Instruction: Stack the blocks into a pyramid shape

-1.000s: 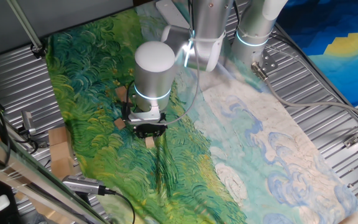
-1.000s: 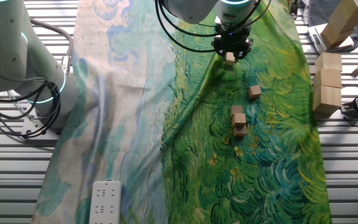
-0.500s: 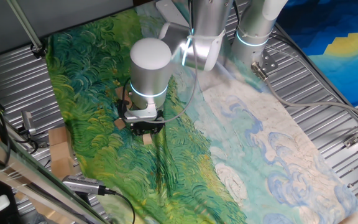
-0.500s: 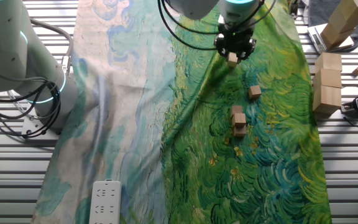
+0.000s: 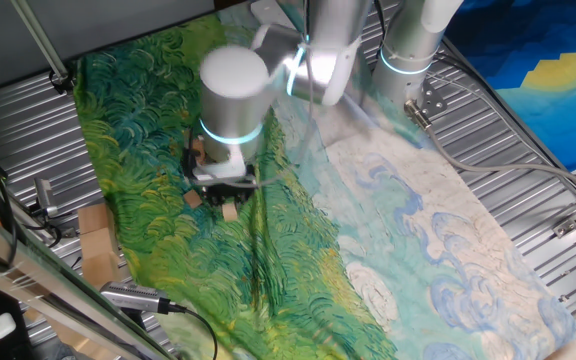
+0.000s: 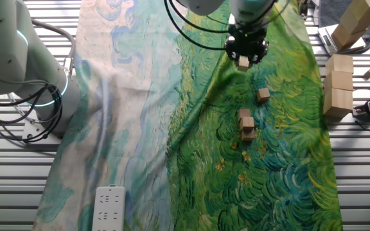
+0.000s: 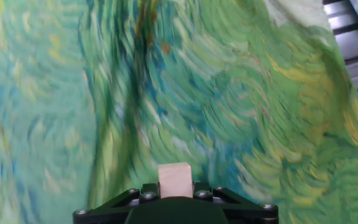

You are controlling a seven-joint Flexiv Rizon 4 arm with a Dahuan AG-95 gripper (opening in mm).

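You see small plain light-brown wooden cubes on your green painted cloth; one block [image 7: 175,180] is off the cloth, clamped between the gripper [image 6: 243,62] fingers, upright, its pale face toward the hand camera; a lone block [image 6: 263,95] lies near it; further on, the stacked blocks [image 6: 246,124] sit touching in a tight cluster.

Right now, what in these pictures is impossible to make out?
- One fixed view: the arm hides most of the blocks; only a few peek out.
- Hand view: motion blurs the cloth; only the held block is sharp.
- Other fixed view: the stacked blocks merge, so their count is unclear.
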